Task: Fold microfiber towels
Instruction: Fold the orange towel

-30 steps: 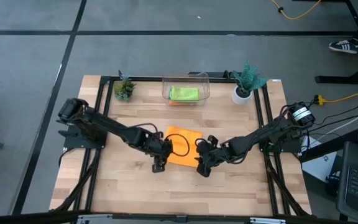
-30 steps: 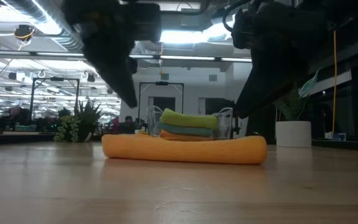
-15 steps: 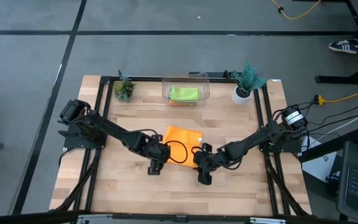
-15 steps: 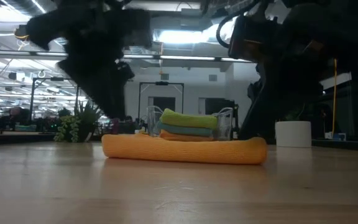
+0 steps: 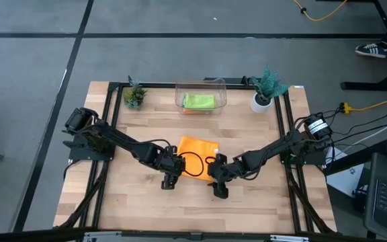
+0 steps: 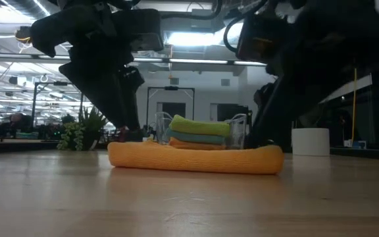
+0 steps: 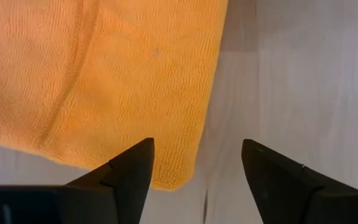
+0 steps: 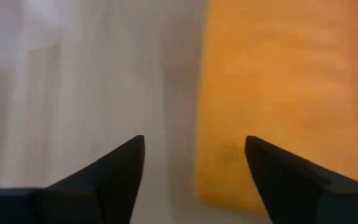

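A folded orange towel point(image 5: 197, 152) is seen mid-surface. The left claw point(image 5: 169, 180) and right claw point(image 5: 218, 189) are held spread at its near corners, gripping nothing.

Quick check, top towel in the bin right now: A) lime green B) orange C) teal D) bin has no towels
A: the lime green towel tops the stack in the bin, with teal and orange layers under it in the low view.
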Motion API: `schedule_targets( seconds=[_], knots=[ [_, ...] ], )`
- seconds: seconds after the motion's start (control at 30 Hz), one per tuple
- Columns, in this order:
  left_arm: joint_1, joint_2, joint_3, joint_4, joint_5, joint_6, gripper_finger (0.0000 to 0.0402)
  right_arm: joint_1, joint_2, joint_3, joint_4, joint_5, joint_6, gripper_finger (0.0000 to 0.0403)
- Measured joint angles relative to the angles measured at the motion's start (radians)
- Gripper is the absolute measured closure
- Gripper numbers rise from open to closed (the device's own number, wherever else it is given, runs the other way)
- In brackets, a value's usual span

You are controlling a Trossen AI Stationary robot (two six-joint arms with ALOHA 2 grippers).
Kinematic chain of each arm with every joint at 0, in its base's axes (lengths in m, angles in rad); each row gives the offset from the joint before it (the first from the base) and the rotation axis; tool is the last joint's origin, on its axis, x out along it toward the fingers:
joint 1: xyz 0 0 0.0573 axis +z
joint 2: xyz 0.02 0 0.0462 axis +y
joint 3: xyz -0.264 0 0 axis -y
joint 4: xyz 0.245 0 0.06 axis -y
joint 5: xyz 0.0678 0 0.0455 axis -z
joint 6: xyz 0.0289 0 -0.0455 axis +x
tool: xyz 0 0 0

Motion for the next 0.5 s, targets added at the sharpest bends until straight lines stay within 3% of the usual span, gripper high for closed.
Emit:
schedule_targets(
  seconds=[0.17, 0.5],
  knots=[
    [-0.001, 0.0, 0.0, 0.004, 0.044, -0.002, 0.0163, -0.003, 0.0, 0.0, -0.013, 0.052, -0.005, 0.0091],
    [-0.047, 0.025, 0.002, 0.026, 0.039, 0.011, 0.0166, 0.026, 0.0, 0.0, -0.01, 0.07, -0.053, 0.0087]
  ],
)
